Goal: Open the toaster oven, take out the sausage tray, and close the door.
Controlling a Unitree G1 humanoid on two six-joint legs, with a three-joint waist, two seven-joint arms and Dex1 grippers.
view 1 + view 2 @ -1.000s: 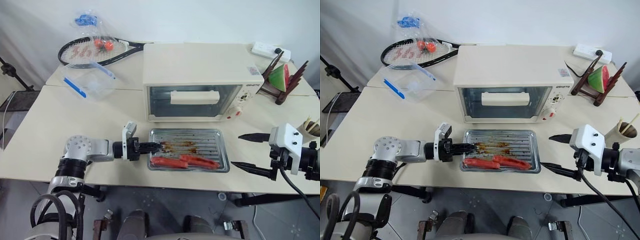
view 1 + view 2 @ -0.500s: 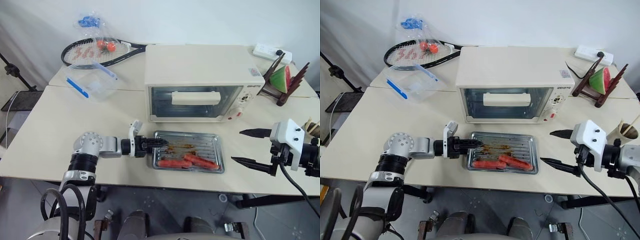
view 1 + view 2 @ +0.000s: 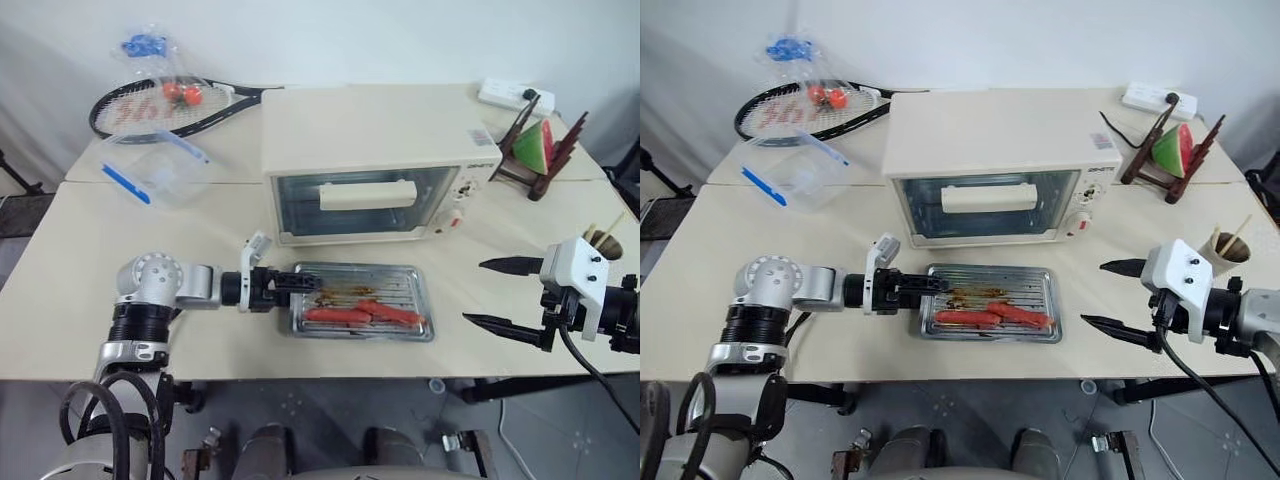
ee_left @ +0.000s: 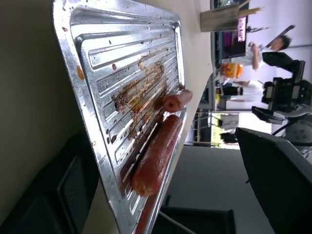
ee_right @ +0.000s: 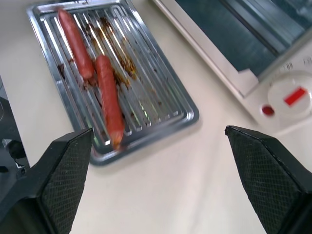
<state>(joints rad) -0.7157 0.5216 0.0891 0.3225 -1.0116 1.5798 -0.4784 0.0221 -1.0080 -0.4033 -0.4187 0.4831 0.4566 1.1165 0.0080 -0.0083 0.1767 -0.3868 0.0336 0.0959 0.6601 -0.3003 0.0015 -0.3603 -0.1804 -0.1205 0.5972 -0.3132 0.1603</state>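
Released now, my left gripper (image 3: 933, 285) spreads its jaws at the sausage tray (image 3: 990, 300) edge (door (image 3: 985, 203) shut), right gripper (image 3: 1112, 296) wide apart.

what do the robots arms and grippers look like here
The left arm is built of round silver-grey joint housings with black rings, ending in a small white block and the left gripper with two slim black fingers. The right gripper has two long pointed black fingers with textured pads, set on a white boxy mount with dark screws; a black cable trails below.
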